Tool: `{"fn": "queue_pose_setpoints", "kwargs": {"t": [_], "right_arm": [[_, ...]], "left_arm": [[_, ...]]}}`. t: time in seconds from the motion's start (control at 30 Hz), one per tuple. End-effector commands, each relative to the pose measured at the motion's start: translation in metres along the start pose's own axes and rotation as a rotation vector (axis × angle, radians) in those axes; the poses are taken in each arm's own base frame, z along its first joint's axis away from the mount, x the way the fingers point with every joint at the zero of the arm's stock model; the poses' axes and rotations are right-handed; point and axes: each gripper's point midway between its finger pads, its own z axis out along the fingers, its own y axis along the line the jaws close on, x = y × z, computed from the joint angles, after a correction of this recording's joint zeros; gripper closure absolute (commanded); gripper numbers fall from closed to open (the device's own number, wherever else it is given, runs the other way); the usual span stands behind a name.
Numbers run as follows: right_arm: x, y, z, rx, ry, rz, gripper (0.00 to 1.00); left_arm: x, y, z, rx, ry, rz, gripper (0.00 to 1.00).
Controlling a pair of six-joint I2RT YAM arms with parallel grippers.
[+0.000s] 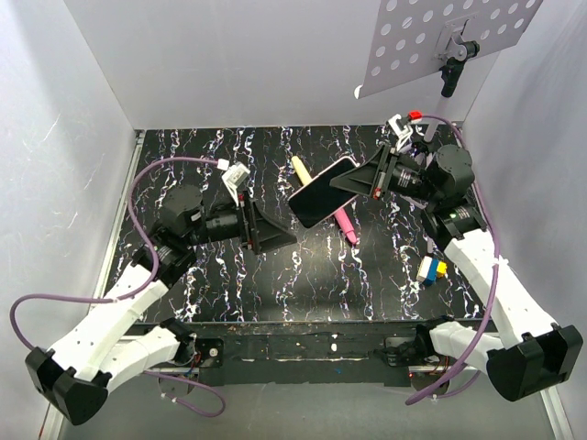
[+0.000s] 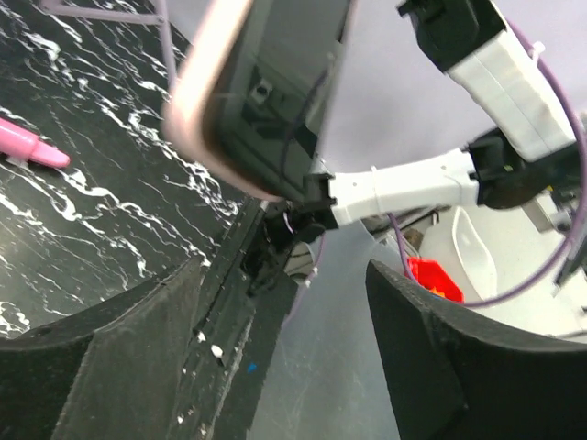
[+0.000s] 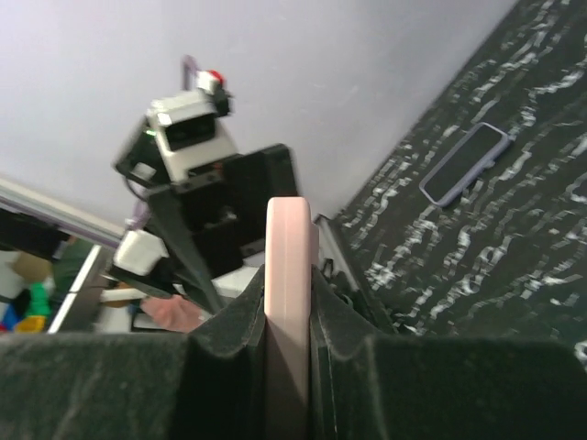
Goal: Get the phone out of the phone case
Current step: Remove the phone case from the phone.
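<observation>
Your right claw clamps the pink case aloft, phone inside; your left claw gapes empty alongside and likely must grip the phone next.

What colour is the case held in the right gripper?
The phone case is salmon pink, clearest in the right wrist view.
</observation>
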Motion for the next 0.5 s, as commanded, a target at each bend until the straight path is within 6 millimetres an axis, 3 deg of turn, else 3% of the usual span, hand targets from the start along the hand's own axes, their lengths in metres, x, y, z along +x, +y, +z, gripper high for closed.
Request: {"fn": "queue_pose_setpoints", "kwargs": {"t": [0.0,0.23,0.37,0.47], "right_arm": [[0.012,-0.015,-0.011,0.103,0.052,-0.159,0.99],[0.033,-0.019,-0.016,0.068,0.111,-0.121,0.99],[0.035,-0.016,-0.018,0.064,0.106,-0.113,0.99],[0.037,-0.012,-0.02,0.053,0.109,-0.118,0.99]], "left_arm": [[0.013,-0.026,-0.02,0.069,0.088,0.058,0.32],[-0.015,-0.038,-0.002,0.114,0.046,-0.057,0.42],[-0.029,-0.028,0.005,0.048,0.0,-0.077,0.53],[-0.034,-0.014,0.0,-0.047,-0.04,-0.051,0.41]]}}
